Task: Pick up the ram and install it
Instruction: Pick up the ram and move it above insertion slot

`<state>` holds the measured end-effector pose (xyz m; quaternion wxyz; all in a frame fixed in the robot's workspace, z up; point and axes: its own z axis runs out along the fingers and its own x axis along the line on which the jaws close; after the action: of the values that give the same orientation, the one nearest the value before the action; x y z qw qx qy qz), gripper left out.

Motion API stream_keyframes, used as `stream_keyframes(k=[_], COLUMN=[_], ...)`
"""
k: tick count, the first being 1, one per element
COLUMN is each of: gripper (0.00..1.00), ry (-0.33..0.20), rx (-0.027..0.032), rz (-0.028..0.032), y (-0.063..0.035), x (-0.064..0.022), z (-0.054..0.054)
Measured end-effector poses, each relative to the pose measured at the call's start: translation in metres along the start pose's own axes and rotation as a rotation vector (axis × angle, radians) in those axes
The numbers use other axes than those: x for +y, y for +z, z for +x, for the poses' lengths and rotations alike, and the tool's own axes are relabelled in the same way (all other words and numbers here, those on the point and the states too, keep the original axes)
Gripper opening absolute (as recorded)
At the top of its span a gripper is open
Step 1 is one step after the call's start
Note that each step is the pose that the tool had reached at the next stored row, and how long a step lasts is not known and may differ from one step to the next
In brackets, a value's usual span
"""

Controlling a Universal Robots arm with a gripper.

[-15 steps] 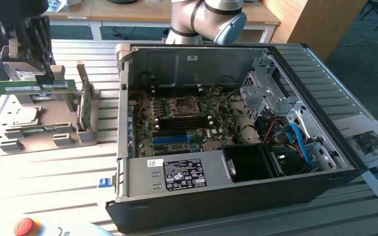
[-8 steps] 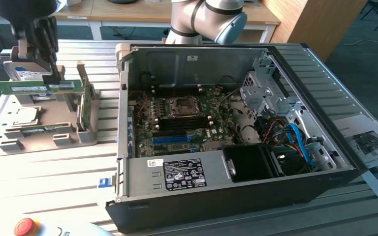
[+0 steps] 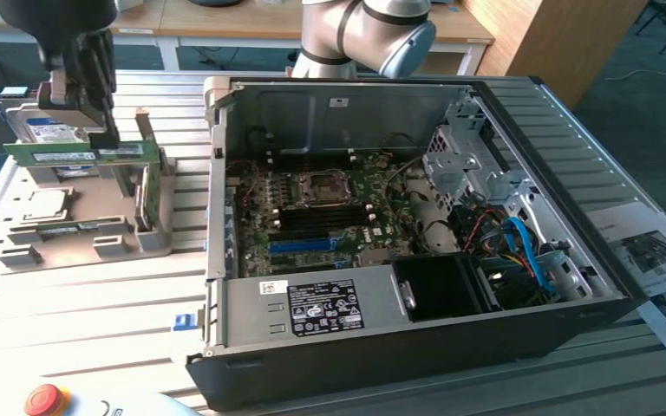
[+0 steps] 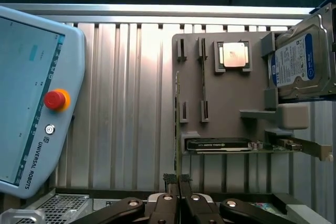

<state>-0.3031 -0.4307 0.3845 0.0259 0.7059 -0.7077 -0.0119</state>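
The gripper point(image 3: 104, 137) is holding the slim green circuit-board ram stick point(image 3: 73, 155) level above the grey plastic parts tray point(image 3: 136, 243), jaws clamped across its flat faces. The stick is judged light, stiff and fragile. Gripping is best kept off the chips and contacts.

Robotics lab workbench.
A slotted aluminium table point(image 3: 79, 303) holds an open computer case point(image 3: 426, 351), parts fixture point(image 4: 226, 93) and teach pendant point(image 4: 31, 93); desks point(image 3: 229, 22) stand behind.

Wooden desks point(image 3: 229, 22) beyond slatted aluminium table point(image 3: 79, 312)
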Motion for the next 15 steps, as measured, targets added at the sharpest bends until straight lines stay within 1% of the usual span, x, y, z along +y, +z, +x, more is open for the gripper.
stream_keyframes(k=[15], gripper=[0.12], ry=[0.000], rx=[0.0000], rz=[-0.0016], y=[-0.0012], x=[-0.0235], z=[0.001])
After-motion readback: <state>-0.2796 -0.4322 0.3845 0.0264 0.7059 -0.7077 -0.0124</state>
